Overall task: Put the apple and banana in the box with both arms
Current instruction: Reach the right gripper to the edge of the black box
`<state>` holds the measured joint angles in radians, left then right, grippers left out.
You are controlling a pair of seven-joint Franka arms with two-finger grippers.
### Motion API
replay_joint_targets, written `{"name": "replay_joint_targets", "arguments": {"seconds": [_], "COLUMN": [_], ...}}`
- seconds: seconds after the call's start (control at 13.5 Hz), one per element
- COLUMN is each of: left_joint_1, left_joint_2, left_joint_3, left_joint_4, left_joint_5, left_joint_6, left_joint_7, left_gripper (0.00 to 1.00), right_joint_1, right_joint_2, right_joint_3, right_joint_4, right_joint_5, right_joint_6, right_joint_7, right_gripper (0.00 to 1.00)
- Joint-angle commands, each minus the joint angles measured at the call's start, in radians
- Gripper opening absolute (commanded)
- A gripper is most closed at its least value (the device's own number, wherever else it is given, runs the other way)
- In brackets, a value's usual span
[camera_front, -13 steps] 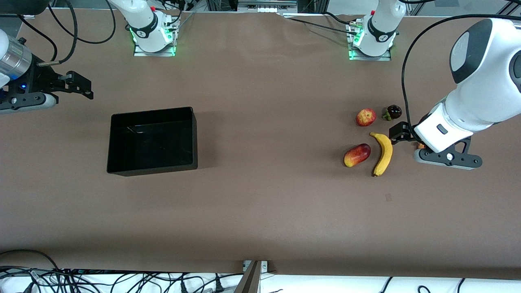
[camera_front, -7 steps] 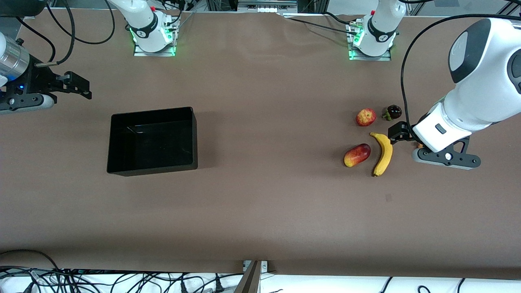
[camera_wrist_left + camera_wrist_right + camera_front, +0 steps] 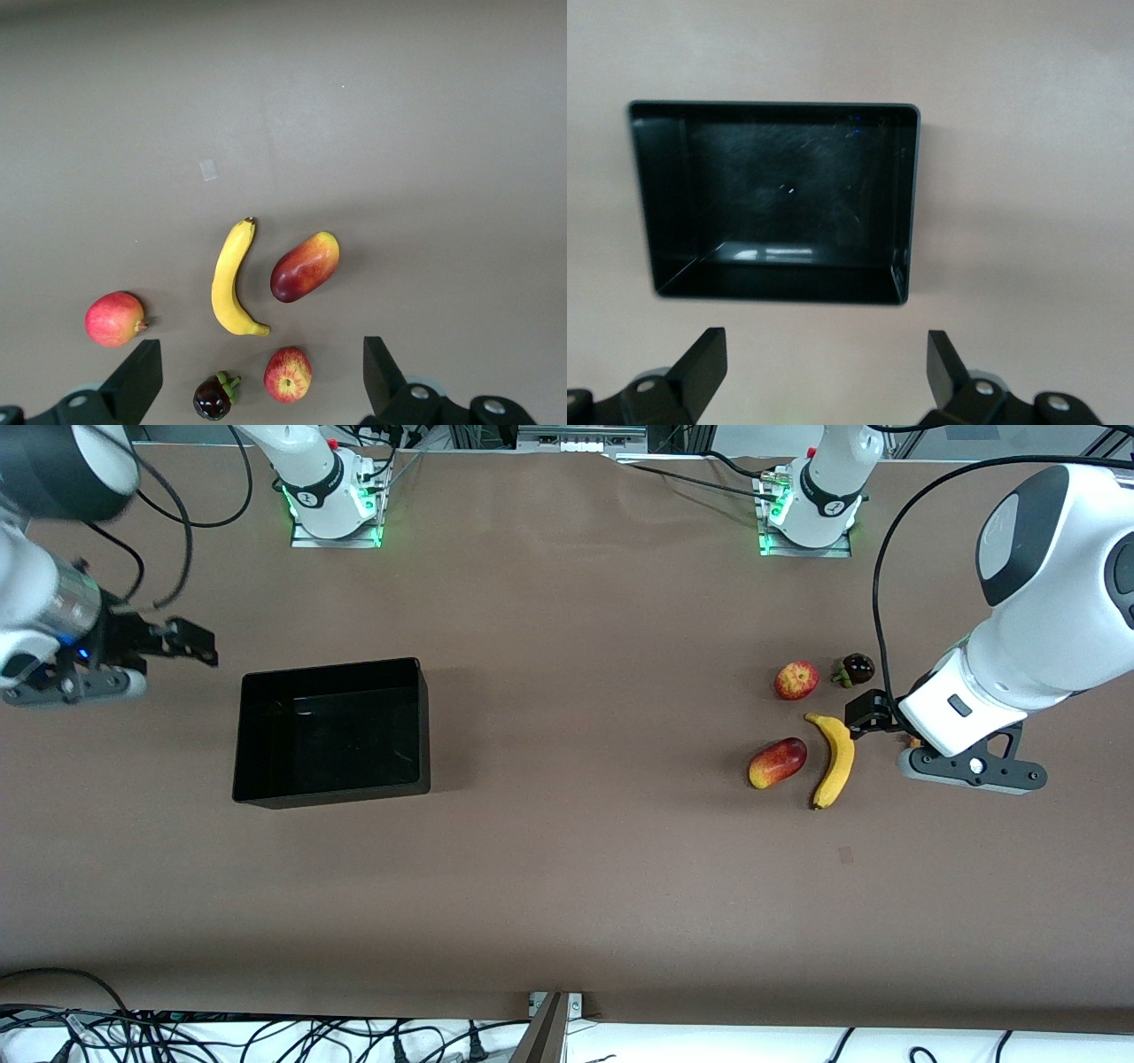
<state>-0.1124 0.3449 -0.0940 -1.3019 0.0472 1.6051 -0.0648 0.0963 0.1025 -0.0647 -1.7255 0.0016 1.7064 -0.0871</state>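
Observation:
The apple (image 3: 796, 680) lies near the left arm's end of the table, with the banana (image 3: 834, 759) just nearer the camera. My left gripper (image 3: 864, 713) is open and empty, hovering over the spot between the banana's upper tip and a dark mangosteen (image 3: 856, 669). In the left wrist view the apple (image 3: 288, 374) and banana (image 3: 229, 283) show between the spread fingers of the left gripper (image 3: 260, 374). The black box (image 3: 332, 793) stands empty toward the right arm's end. My right gripper (image 3: 190, 642) is open and empty beside it. The right wrist view shows the box (image 3: 780, 279) ahead of the right gripper (image 3: 824, 365).
An oval red-and-yellow fruit (image 3: 777, 763) lies beside the banana. In the left wrist view there is also a plain red fruit (image 3: 114, 319) and the mangosteen (image 3: 213, 396). The left arm hides that red fruit in the front view.
My right gripper has moved a little lower. The left gripper has hardly moved. No fruit has moved.

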Motion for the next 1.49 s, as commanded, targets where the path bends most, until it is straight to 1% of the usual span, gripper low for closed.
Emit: {"name": "replay_joint_targets", "arguments": {"seconds": [0.0, 0.07, 0.15, 0.22, 0.37, 0.45, 0.59, 0.67, 0.74, 0.82, 0.89, 0.97, 1.26, 1.41], "left_joint_1": [0.007, 0.007, 0.010, 0.023, 0.048, 0.056, 0.056, 0.054, 0.054, 0.054, 0.054, 0.054, 0.054, 0.054], "left_joint_2": [-0.045, -0.072, -0.093, -0.128, -0.264, -0.314, -0.314, -0.314, -0.314, -0.314, -0.314, -0.314, -0.307, -0.307], "left_joint_3": [0.010, 0.011, 0.013, 0.013, 0.007, 0.007, 0.004, 0.002, 0.004, 0.004, 0.004, 0.002, 0.002, 0.002], "left_joint_4": [0.009, -0.020, -0.058, -0.113, -0.352, -0.434, -0.421, -0.416, -0.418, -0.416, -0.415, -0.415, -0.404, -0.402], "left_joint_5": [-0.003, 0.000, 0.000, 0.002, -0.001, -0.001, -0.001, -0.001, -0.001, -0.001, -0.001, -0.003, -0.013, -0.015], "left_joint_6": [-0.042, -0.066, -0.056, 0.000, 0.178, 0.241, 0.228, 0.226, 0.226, 0.225, 0.225, 0.225, 0.225, 0.225], "left_joint_7": [0.003, 0.002, 0.002, 0.005, 0.013, 0.011, 0.000, -0.003, -0.003, -0.003, -0.004, -0.006, -0.004, -0.004], "left_gripper": [1.00, 1.00, 1.00, 1.00, 1.00, 1.00, 1.00, 1.00, 1.00, 1.00, 1.00, 1.00, 1.00, 1.00], "right_joint_1": [-0.020, -0.035, -0.046, -0.059, -0.075, -0.084, -0.090, -0.090, -0.092, -0.098, -0.098, -0.098, -0.099, -0.098], "right_joint_2": [0.095, 0.129, 0.150, 0.160, 0.175, 0.187, 0.201, 0.204, 0.204, 0.204, 0.204, 0.204, 0.198, 0.197], "right_joint_3": [-0.018, -0.018, -0.018, -0.018, -0.018, -0.018, -0.017, -0.017, -0.017, -0.017, -0.017, -0.017, -0.014, -0.006], "right_joint_4": [-0.052, -0.074, -0.109, -0.158, -0.276, -0.323, -0.379, -0.403, -0.413, -0.419, -0.419, -0.419, -0.405, -0.381], "right_joint_5": [-0.012, -0.012, -0.012, -0.012, -0.012, -0.011, -0.006, -0.006, -0.006, -0.006, -0.005, -0.005, 0.005, 0.017], "right_joint_6": [0.146, 0.209, 0.275, 0.350, 0.531, 0.602, 0.666, 0.682, 0.682, 0.677, 0.674, 0.671, 0.633, 0.601], "right_joint_7": [-0.037, -0.046, -0.049, -0.049, -0.069, -0.074, -0.077, -0.077, -0.077, -0.077, -0.076, -0.072, -0.071, -0.074], "right_gripper": [1.00, 1.00, 1.00, 1.00, 1.00, 1.00, 1.00, 0.96, 0.80, 0.43, 0.09, 0.00, 0.00, 0.00]}}
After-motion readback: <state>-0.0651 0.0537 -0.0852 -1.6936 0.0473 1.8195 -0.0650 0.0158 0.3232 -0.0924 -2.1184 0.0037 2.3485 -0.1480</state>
